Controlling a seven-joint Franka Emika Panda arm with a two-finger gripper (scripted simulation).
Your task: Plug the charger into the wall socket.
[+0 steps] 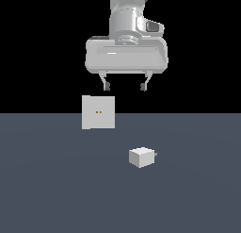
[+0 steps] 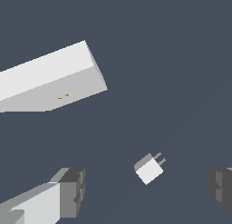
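The gripper (image 1: 125,87) is held spread, nothing gripped, above the floor (image 1: 56,189); the charger (image 1: 141,157) lies apart from the upright wall socket (image 1: 98,112), with its 2 prongs toward the exterior view's right.

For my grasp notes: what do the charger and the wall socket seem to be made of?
Charger: looks like matte white plastic, evenly shaded without gloss; its prongs are thin and grey, perhaps metal. Wall socket: the same flat matte white, plastic-like, with two tiny yellowish holes. As a simulator's render, the material stays uncertain.
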